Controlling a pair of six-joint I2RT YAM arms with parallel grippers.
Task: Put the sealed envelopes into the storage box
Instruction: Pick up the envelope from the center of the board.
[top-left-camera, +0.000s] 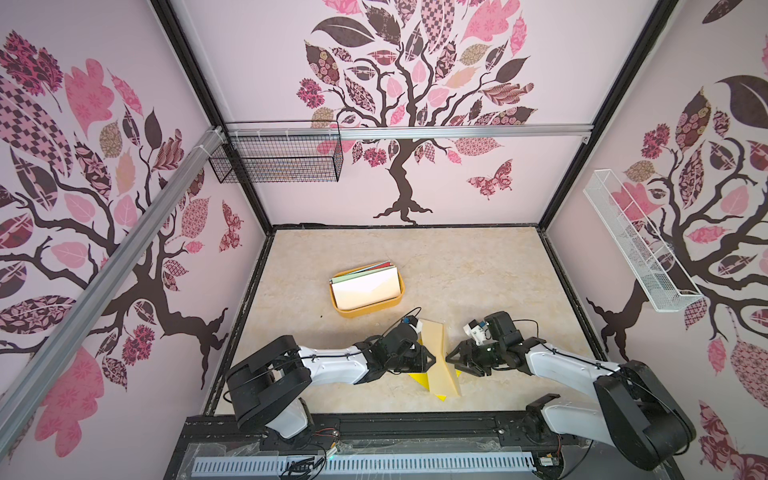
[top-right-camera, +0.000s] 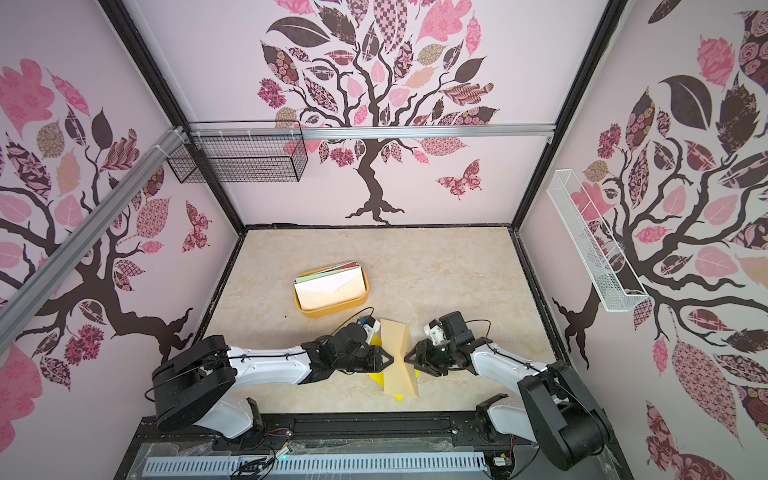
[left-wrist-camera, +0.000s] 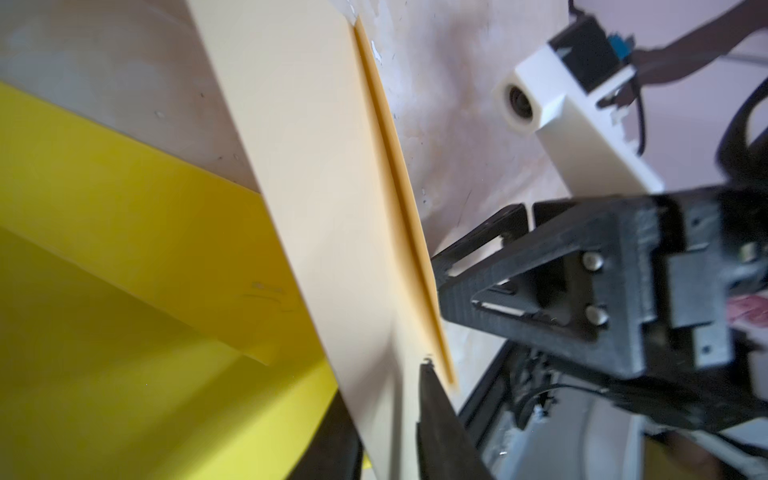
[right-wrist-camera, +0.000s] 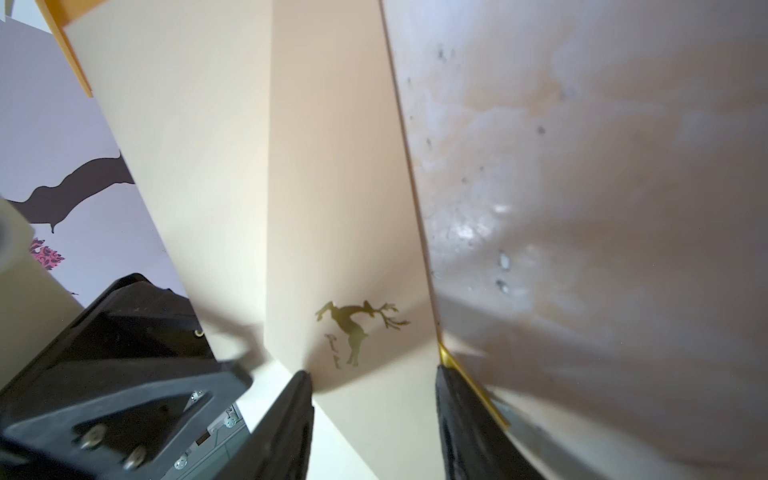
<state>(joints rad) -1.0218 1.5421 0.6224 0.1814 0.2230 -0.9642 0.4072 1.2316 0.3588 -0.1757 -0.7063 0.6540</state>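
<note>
Cream envelope (top-left-camera: 434, 340) sits lower centre in both top views, long side running up-frame. One edge looks lifted off the table (top-left-camera: 478, 270). It lies across a yellow envelope (top-left-camera: 417, 377) that is flat underneath. It has a pointed flap with a gold leaping-deer emblem (right-wrist-camera: 357, 328) near the tip.

Left gripper (top-left-camera: 432, 359) comes in from frame left, fingers (left-wrist-camera: 440, 415) closing on the cream envelope's edge. Right gripper (top-left-camera: 451, 358) comes in from frame right, fingers (right-wrist-camera: 291, 424) apart, straddling the opposite edge by the deer.

Storage box (top-left-camera: 365, 309) is orange-yellow, mid-frame, well apart from both grippers. It holds a stack of envelopes with a pale top envelope (top-left-camera: 365, 289), green and red edges showing behind it.
</note>
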